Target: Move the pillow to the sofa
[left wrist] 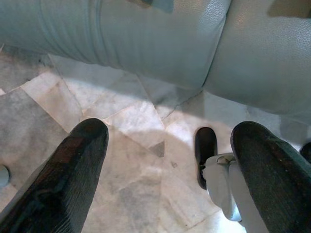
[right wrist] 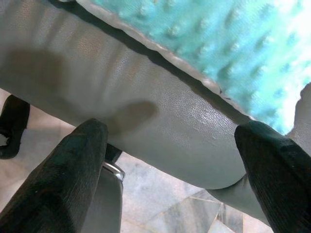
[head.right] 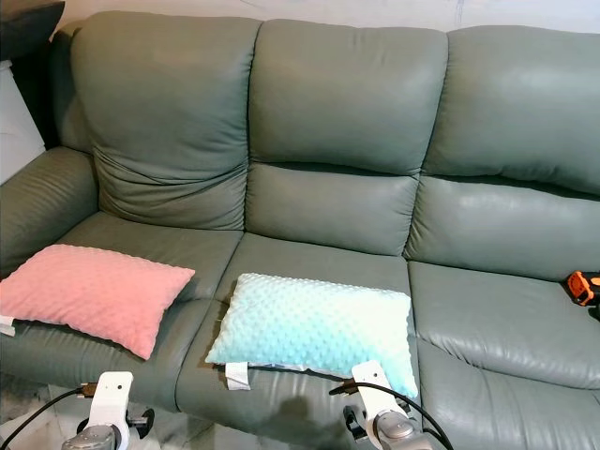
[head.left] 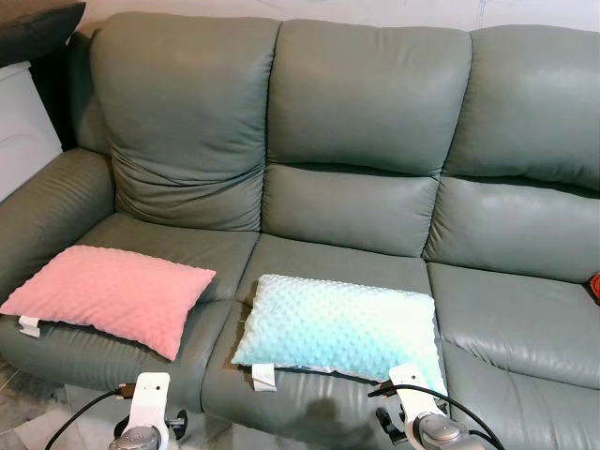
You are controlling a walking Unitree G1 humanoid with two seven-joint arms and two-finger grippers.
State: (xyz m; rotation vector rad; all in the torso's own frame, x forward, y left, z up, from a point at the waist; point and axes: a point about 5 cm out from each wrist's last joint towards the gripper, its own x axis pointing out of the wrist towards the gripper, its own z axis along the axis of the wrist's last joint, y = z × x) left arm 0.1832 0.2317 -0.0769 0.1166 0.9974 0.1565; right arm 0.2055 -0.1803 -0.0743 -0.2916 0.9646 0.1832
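The turquoise pillow (head.left: 339, 325) already lies on the sofa (head.left: 356, 122) middle seat — long axis along the seat front — just above the nearer right pincer (right wrist: 170, 160), wide open and empty.

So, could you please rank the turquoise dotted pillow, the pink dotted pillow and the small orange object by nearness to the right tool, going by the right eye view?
1. The turquoise dotted pillow, middle seat, just beyond the right tool.
2. The small orange object, far right seat edge.
3. The pink dotted pillow, left seat; too close to call against the orange object.
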